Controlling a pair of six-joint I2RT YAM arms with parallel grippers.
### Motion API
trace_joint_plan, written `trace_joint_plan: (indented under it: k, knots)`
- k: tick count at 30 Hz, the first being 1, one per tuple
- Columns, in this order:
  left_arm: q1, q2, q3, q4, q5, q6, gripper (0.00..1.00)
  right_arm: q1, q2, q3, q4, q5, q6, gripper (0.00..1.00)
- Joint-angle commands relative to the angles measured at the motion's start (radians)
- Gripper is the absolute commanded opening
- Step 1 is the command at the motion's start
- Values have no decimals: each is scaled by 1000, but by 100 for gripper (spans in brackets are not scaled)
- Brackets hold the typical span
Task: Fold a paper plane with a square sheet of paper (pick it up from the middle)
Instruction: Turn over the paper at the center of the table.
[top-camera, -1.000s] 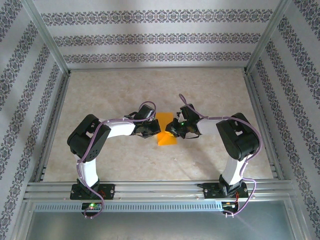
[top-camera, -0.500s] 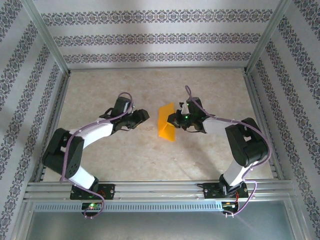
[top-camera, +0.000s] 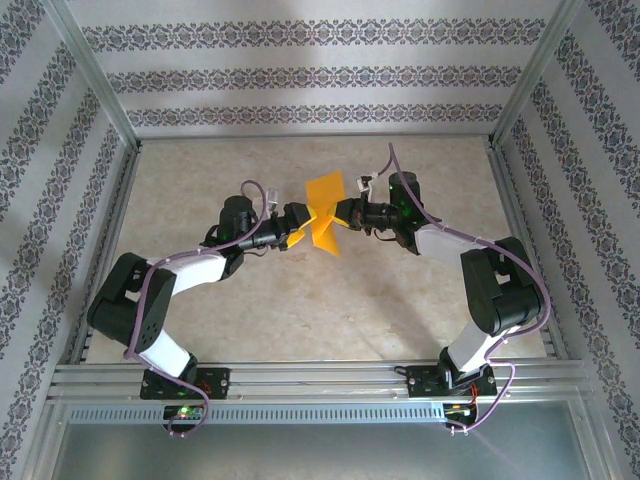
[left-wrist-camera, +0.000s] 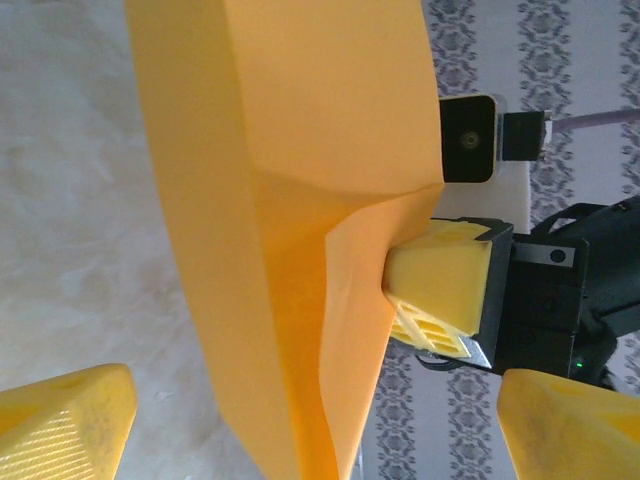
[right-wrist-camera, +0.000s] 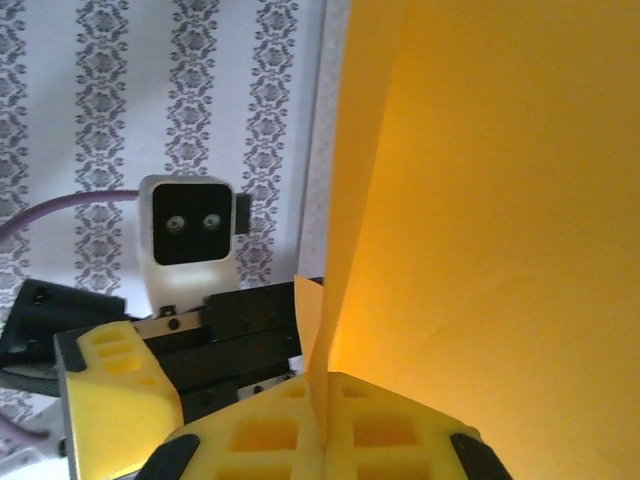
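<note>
1. The paper was up off the counter, hanging in the air about mid-counter, right between the two tools.
2. The right tool was clamped tight on the paper. In the right wrist view we could see its yellow fingers closed with the sheet's edge pinched between them. The orange sheet rose from there and covered the whole right side of that view.
3. The left tool was spread wide and pointed at the paper from the left. In the left wrist view its two fingers sat in the bottom corners, far apart, and the sheet's lower edge came down between them. We saw no contact with either one, so it wasn't holding anything.
4. That same view showed one yellow finger of the right tool pressed into the far side of the sheet, right where the paper buckled.
5. The paper wasn't flat at all. It stood roughly on edge, with a broad upper part, a visible crease across it, and a narrower flap bending away below.
6. From the right wrist we also saw the left arm's white camera box just left of the sheet.
7. Both arms were bent inward towards each other, in front of the patterned back wall.
</note>
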Motion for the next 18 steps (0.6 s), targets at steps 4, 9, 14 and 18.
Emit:
trace_joint_plan:
  k: [4,9,14,18]
  knots:
    - [-22,66,17,240,54,-106,81,14,6,18,114,-69,80,4]
    - [-23,82,20,249,59,-106,55,14,19,11,127,-78,93,4]
    - [-22,73,23,208,59,-76,39,6,24,0,124,-87,93,5]
    - [-22,76,27,206,61,-69,31,4,35,-8,113,-93,92,6]
